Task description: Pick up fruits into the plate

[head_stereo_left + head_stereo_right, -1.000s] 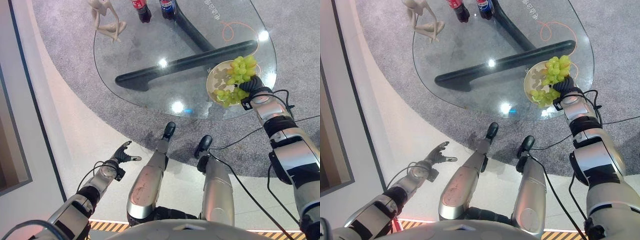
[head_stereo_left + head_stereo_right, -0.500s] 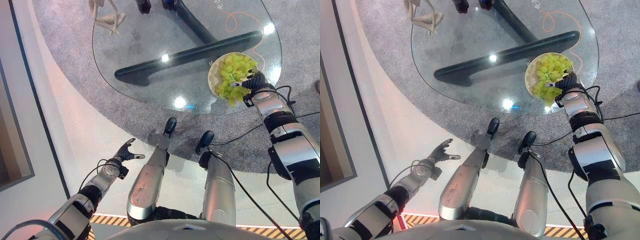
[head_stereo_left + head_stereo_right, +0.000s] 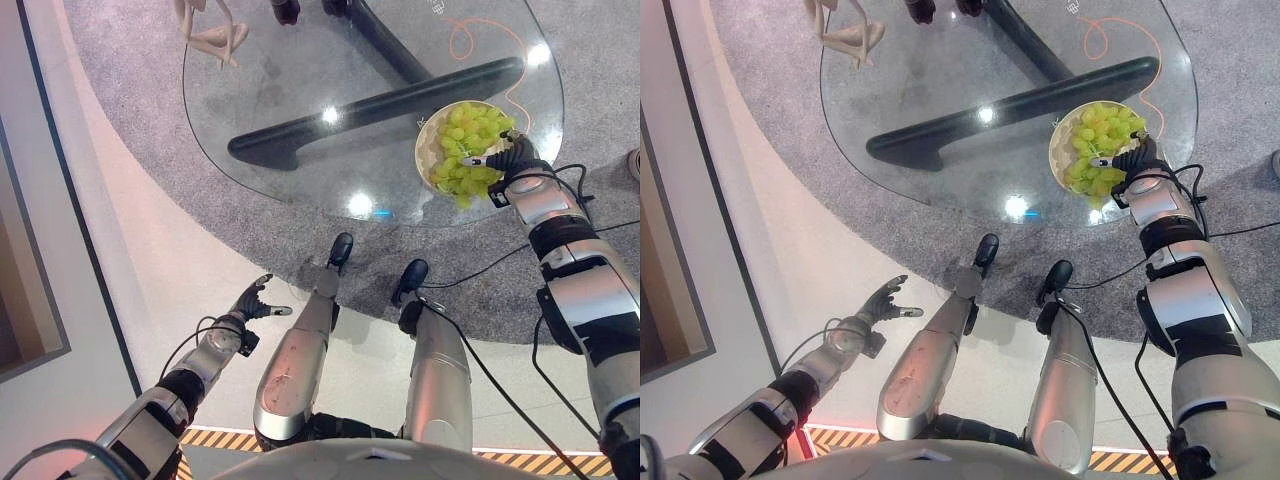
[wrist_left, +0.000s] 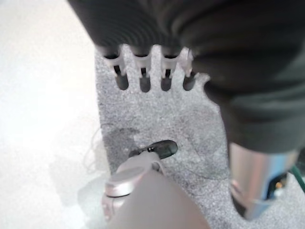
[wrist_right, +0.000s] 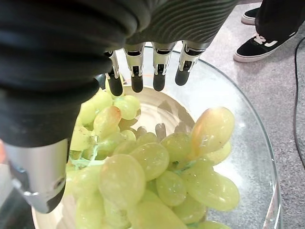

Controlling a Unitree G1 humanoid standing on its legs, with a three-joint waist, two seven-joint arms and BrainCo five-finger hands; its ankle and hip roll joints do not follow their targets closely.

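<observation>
On the plate (image 3: 428, 158) at the glass table's (image 3: 300, 90) right edge lie the grapes (image 3: 465, 150) — right hand (image 3: 512, 157) above them, fingers (image 5: 137, 76) released. Some overhang the near rim — withdrawing carelessly could drag them off.

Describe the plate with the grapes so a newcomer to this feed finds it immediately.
Start at the glass table on the grey carpet. On its right-hand edge, just beyond the right hand, sits a round pale plate heaped with green grapes. It is the one dish on the table; the bottles and beige figurine stand at the far side.
</observation>
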